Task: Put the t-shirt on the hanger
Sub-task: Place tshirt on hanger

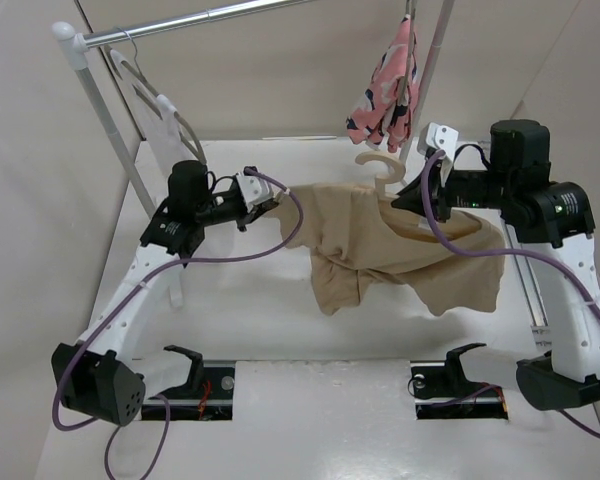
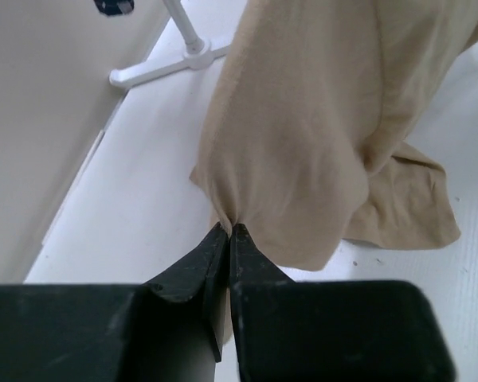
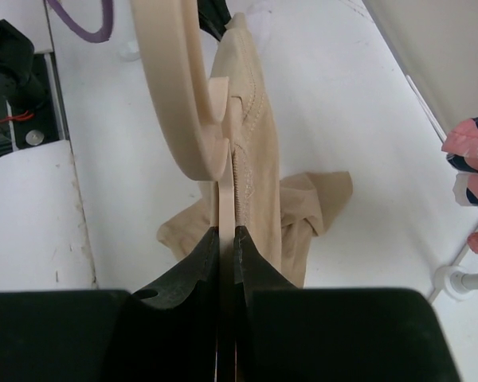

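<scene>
The tan t-shirt (image 1: pixel 400 255) hangs draped over the pale wood-coloured hanger (image 1: pixel 382 166) above the middle of the table, its lower part bunched on the surface. My right gripper (image 1: pixel 412 200) is shut on the hanger's flat body (image 3: pixel 175 87), with the t-shirt's collar seam (image 3: pixel 259 143) beside the right finger. At the shirt's left edge, my left gripper (image 1: pixel 273 206) is shut on a pinch of the fabric. In the left wrist view the jaws (image 2: pixel 229 229) meet on a gathered fold of the t-shirt (image 2: pixel 303 119).
A clothes rack stands at the back, with a metal rail (image 1: pixel 210 22) and a white post (image 1: pixel 105 110). A white garment (image 1: pixel 155 115) hangs at its left and a pink patterned garment (image 1: pixel 385 85) at its right. The rack's foot (image 2: pixel 163 68) rests near the left wall.
</scene>
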